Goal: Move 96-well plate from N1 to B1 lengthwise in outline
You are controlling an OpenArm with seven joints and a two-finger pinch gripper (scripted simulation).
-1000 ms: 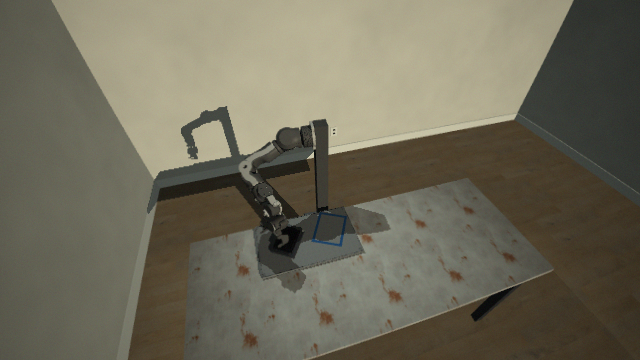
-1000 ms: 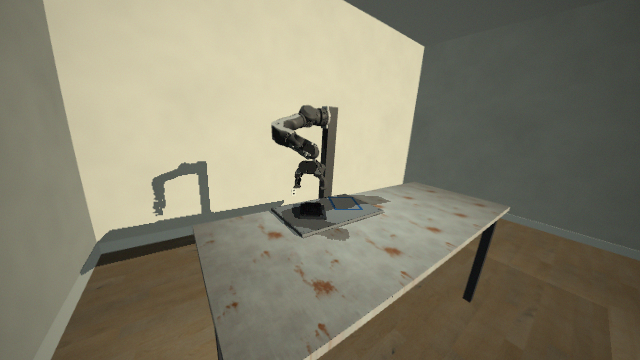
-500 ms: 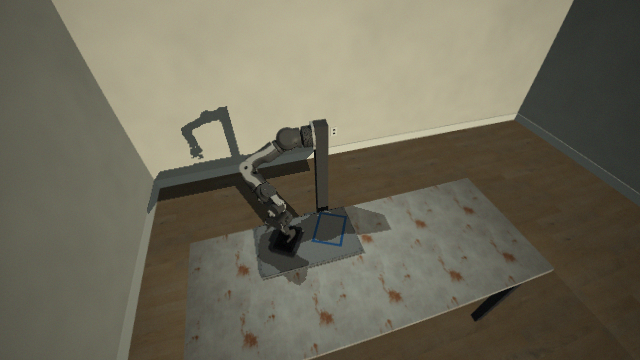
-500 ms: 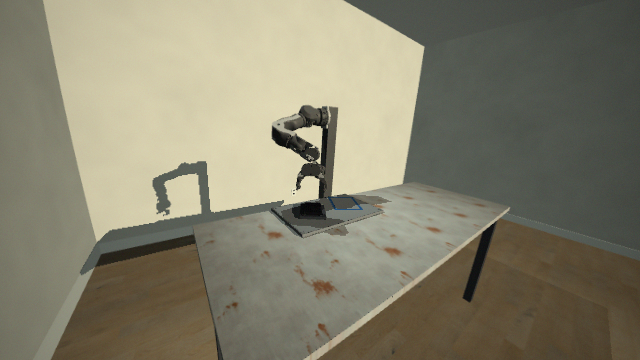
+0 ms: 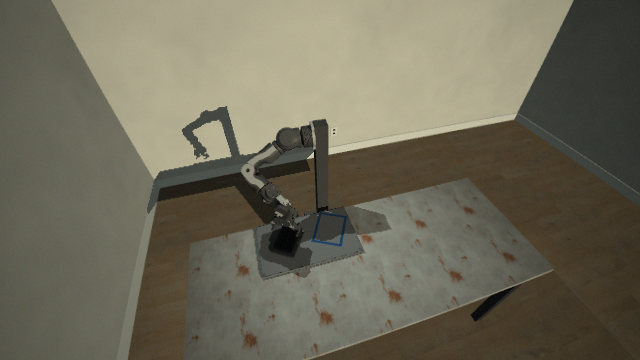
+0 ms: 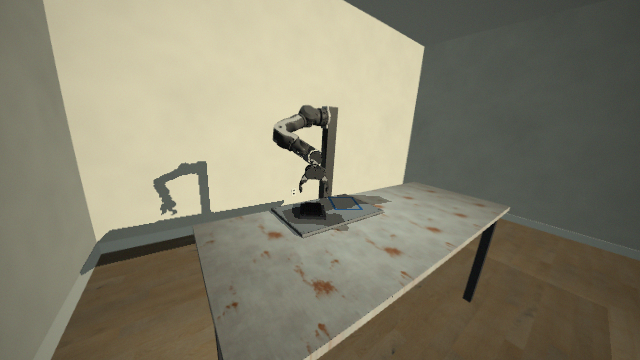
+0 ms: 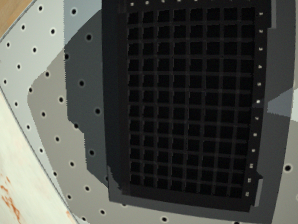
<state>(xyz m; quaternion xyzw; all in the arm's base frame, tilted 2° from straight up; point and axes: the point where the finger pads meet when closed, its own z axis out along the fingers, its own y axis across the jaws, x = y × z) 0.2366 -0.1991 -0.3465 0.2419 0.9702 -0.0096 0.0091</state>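
The black 96-well plate (image 5: 285, 241) sits flat in the dark plate nest on the left part of the grey perforated deck (image 5: 310, 246). It also shows in the exterior view (image 6: 310, 210) and fills the wrist view (image 7: 189, 92), wells up, seen from straight above. My gripper (image 5: 286, 216) hangs a short way above the plate, pointing down, open and empty; it also shows in the exterior view (image 6: 311, 186). Its fingers are out of the wrist view. The blue taped outline B1 (image 5: 330, 229) lies just right of the nest with nothing in it (image 6: 345, 203).
The arm's upright post (image 5: 320, 165) stands at the back edge of the deck, right behind the outline. The deck lies on a rust-stained table (image 5: 400, 270).
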